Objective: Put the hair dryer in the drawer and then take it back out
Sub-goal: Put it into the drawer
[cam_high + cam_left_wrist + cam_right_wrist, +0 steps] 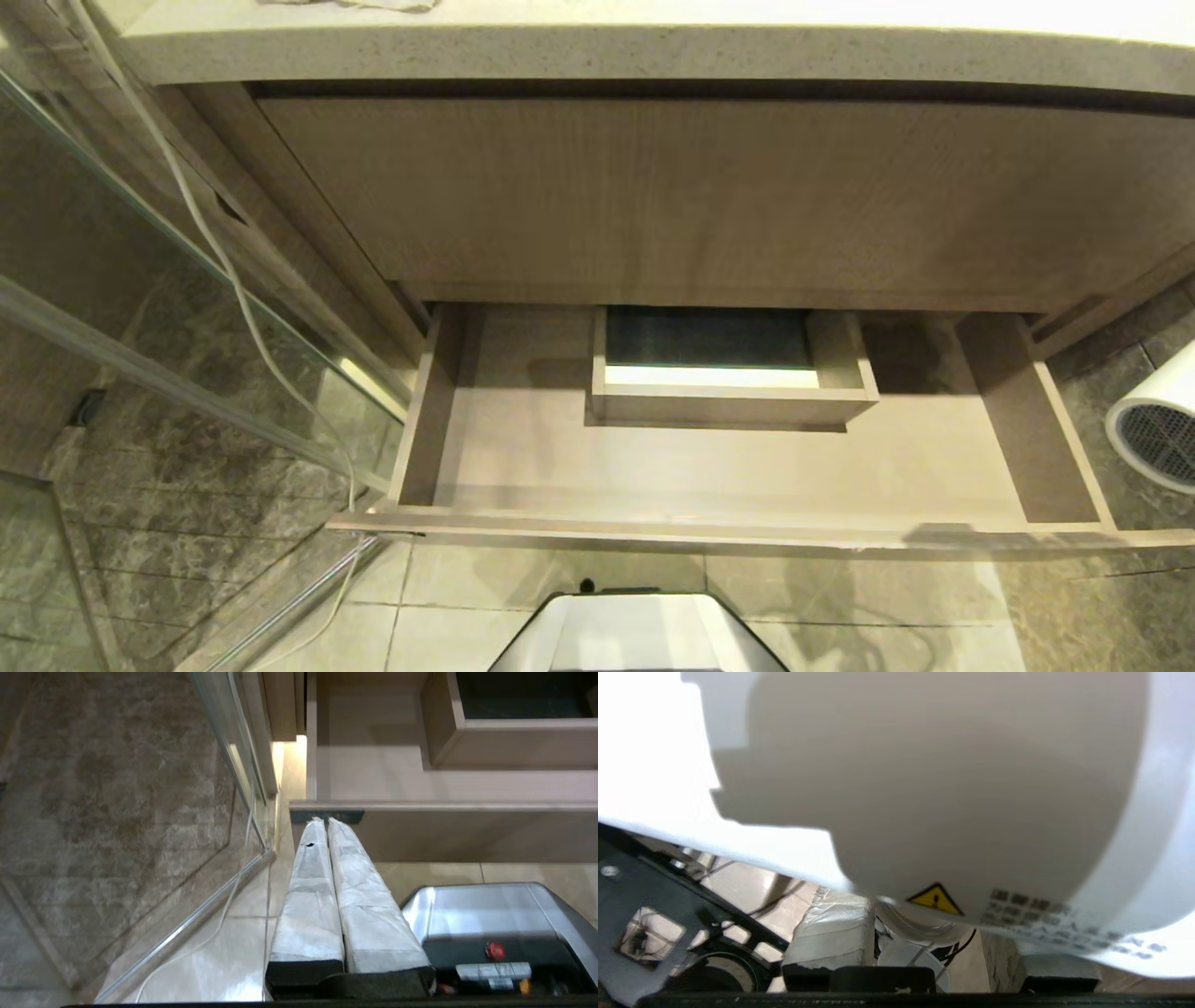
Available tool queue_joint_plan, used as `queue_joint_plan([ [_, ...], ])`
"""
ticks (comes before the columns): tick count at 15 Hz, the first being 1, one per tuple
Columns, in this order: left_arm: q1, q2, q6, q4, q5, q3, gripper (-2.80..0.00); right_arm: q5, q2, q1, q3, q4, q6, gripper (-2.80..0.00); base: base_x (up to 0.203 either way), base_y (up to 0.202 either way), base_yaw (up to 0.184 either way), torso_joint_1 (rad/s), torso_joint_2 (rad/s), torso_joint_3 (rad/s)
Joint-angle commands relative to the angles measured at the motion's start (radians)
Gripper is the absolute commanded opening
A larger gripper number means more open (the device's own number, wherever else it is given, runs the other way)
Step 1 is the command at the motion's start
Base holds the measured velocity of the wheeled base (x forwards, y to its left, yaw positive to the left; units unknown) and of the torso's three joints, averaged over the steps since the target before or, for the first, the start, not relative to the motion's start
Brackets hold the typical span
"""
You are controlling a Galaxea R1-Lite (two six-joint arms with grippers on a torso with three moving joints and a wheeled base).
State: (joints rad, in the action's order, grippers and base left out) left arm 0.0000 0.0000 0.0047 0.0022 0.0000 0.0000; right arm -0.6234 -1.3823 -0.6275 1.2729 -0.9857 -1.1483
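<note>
Right gripper [924, 947] jaws clasp the hair dryer [952, 788] beside the drawer [728, 467].

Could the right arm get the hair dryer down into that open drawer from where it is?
Probably yes. The right gripper holds the hair dryer just beyond the drawer's right side, and the drawer stands pulled out with nothing over its floor.

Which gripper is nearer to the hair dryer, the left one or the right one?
Right. The right gripper is closed on the hair dryer, off the open drawer's right end. The left gripper hangs shut near the drawer's left front corner.
</note>
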Motion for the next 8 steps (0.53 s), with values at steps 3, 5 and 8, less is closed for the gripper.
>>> queue_joint_plan([
  [3, 0.0, 0.0, 0.0, -0.001, 0.0, 0.002, -2.8, -0.017, -0.077, -0.002, 0.034, -0.017, 0.052, -2.8, 0.0, 0.0, 0.0, 0.151, 0.14, 0.289],
  [5, 0.0, 0.0, 0.0, -0.001, 0.0, 0.002, -2.8, -0.02, -0.131, -0.001, 0.066, -0.019, 0.089, -2.8, 0.0, 0.0, 0.0, 0.088, 0.06, 0.125],
  [8, 0.0, 0.0, 0.0, -0.001, 0.0, 0.002, -2.8, -0.015, -0.214, 0.003, 0.119, -0.023, 0.172, -2.8, 0.0, 0.0, 0.0, 0.05, 0.02, 0.063],
])
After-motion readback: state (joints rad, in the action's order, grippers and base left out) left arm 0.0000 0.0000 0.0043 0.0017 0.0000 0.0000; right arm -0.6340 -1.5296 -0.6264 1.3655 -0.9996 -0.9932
